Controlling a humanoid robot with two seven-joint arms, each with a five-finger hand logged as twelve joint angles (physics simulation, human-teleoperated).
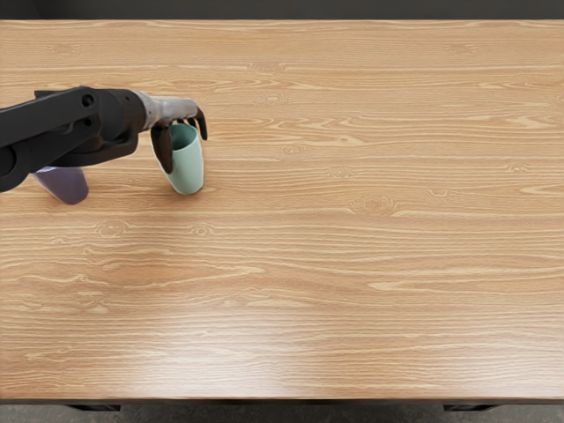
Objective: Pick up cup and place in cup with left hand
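At the upper left of the table [352, 264], I've got my left hand [170, 110], pale grey and black, right at the mouth of a mint-green, smooth, tapered cup [189, 165]. State of the hand: can't tell from this view whether it's gripping the cup or just placed around it. Cup itself: wider at the mouth than at the base, open end up, inside visible and darker green, plain matte-looking wall. Base looks to be at the tabletop; can't confirm full contact. Part of the rim and the cup's left side are hidden by my hand.

Going outward, the black jointed left arm [66, 128] runs back to the picture's left edge. Just below it in view, a dark purple, tapered cup [69, 186], left of the green one and apart from it. I get its lower body and a sliver of lighter rim; the arm blocks most of the top, so I can't see inside. Both cups slant in my view; can't tell real lean from camera angle. Tabletop is light brown wood with wavy grain, glossy toward the near edge.
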